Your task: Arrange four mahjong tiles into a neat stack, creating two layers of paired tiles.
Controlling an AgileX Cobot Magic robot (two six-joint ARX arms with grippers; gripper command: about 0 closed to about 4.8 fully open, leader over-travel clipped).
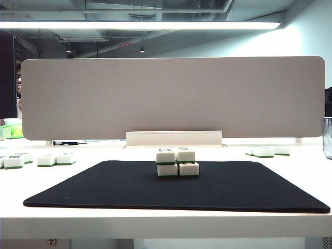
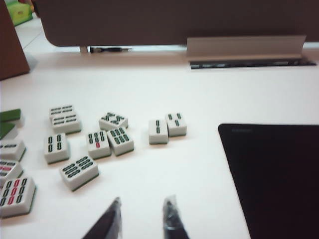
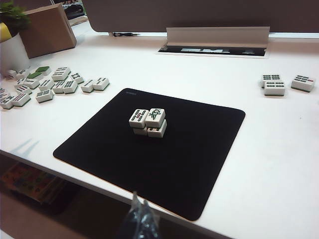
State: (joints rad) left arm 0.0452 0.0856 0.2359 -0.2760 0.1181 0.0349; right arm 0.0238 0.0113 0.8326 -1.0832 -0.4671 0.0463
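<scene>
The stack (image 1: 177,163) stands near the far middle of the black mat (image 1: 104,187): two of the four mahjong tiles lie side by side, and two more rest on top, white with green backs. The right wrist view shows the stack (image 3: 148,122) from above, faces up. No arm shows in the exterior view. My left gripper (image 2: 144,204) hovers mostly shut over bare white table beside the mat (image 2: 279,174), with nothing between its fingers. Off the table's front edge, my right gripper (image 3: 139,199) hangs shut and empty, well short of the stack.
Several loose tiles (image 2: 94,142) lie on the table left of the mat, and a few more tiles (image 1: 267,151) lie at the right. A grey divider board (image 1: 171,98) closes the back. A cardboard box (image 3: 47,30) and a white pot (image 3: 12,50) stand far left.
</scene>
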